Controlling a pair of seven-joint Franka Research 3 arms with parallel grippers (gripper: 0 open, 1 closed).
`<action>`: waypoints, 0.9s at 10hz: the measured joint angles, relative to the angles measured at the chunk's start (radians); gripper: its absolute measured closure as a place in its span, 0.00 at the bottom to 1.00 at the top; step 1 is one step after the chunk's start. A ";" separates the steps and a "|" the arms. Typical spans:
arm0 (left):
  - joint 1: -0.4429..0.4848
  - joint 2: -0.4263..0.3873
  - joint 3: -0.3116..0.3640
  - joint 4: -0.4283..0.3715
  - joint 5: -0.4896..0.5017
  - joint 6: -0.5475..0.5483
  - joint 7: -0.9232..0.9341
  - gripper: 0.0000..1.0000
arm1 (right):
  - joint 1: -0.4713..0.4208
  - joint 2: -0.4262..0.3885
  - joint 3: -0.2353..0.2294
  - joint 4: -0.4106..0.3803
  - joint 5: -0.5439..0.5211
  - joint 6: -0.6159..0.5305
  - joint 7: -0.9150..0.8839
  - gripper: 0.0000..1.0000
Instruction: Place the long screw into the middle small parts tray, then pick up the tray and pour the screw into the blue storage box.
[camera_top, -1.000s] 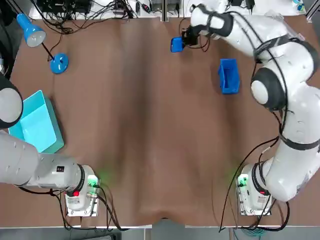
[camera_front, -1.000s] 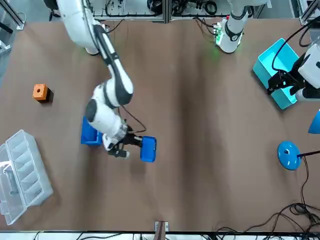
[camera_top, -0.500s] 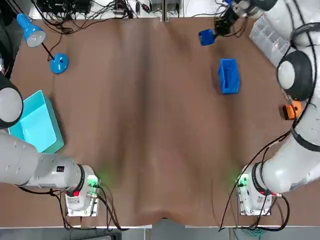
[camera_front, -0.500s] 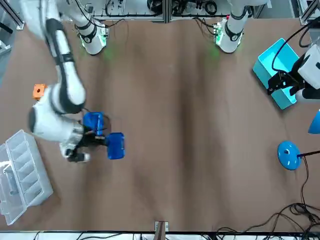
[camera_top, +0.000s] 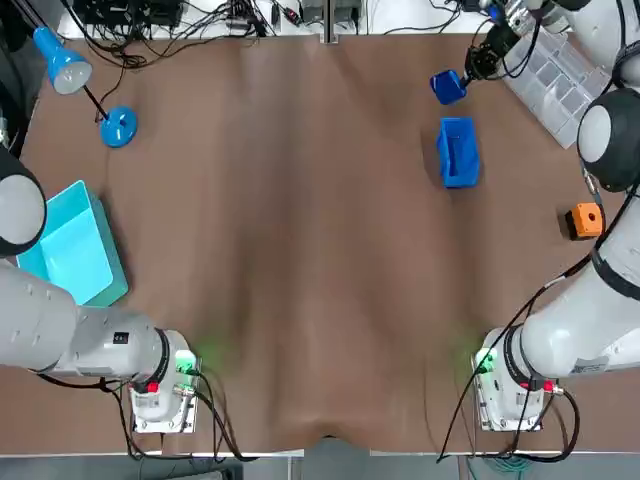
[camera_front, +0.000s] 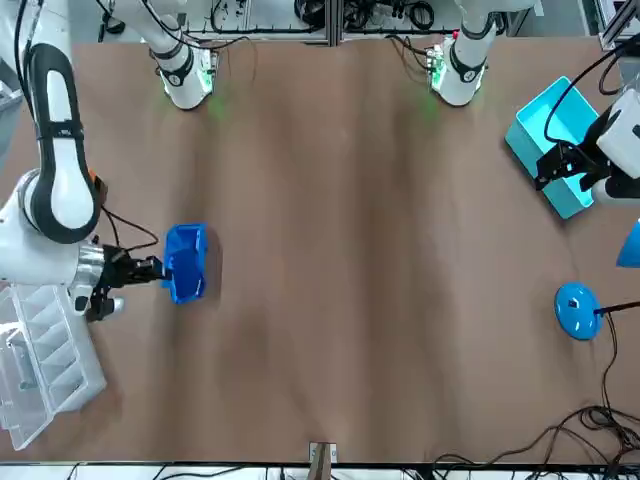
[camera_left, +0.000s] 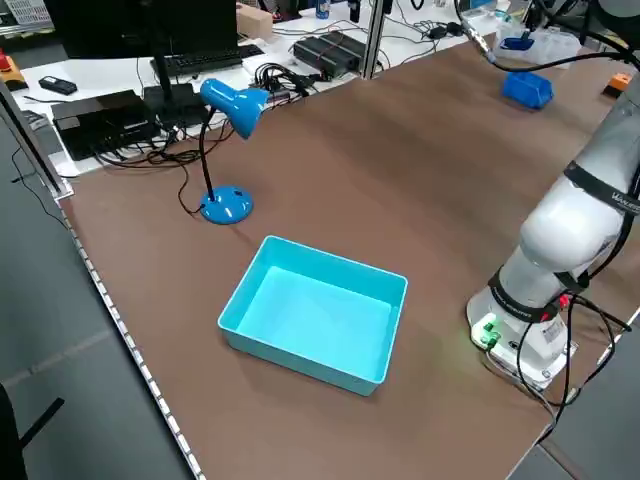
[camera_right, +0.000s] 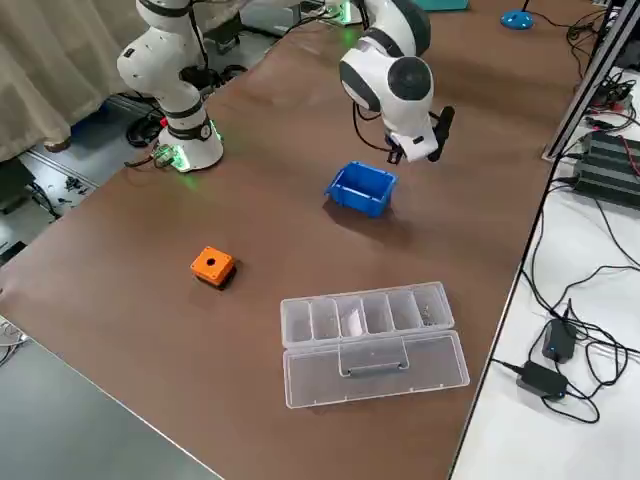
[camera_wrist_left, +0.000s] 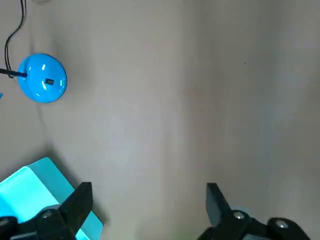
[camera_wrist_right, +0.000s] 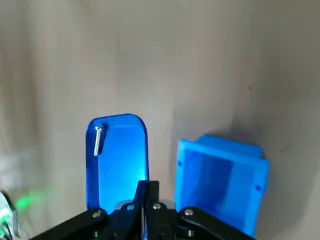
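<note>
Right claw clamped on small blue tray.
Screw lies at the tray's end farthest from it, blue box near; left claw gapes empty.

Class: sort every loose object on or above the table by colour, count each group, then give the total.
Blue: 3 (tray, storage bin, desk lamp)
Turquoise: 1 (box)
Orange: 1 (block)
Clear: 1 (parts case)
Silver: 1 (screw)
Total: 7

Behind right tool, tray rim hidden.
</note>
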 joint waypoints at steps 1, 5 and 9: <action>0.000 0.000 0.000 0.000 0.000 0.000 0.000 0.00 | -0.004 -0.007 0.000 -0.002 -0.057 -0.025 -0.001 0.97; -0.001 0.000 -0.002 0.001 0.000 0.000 0.000 0.00 | -0.006 -0.011 0.001 -0.006 -0.244 -0.059 -0.002 0.97; -0.002 0.000 -0.005 0.006 0.000 0.000 0.000 0.00 | 0.000 -0.011 0.009 -0.009 -0.444 -0.033 -0.005 0.97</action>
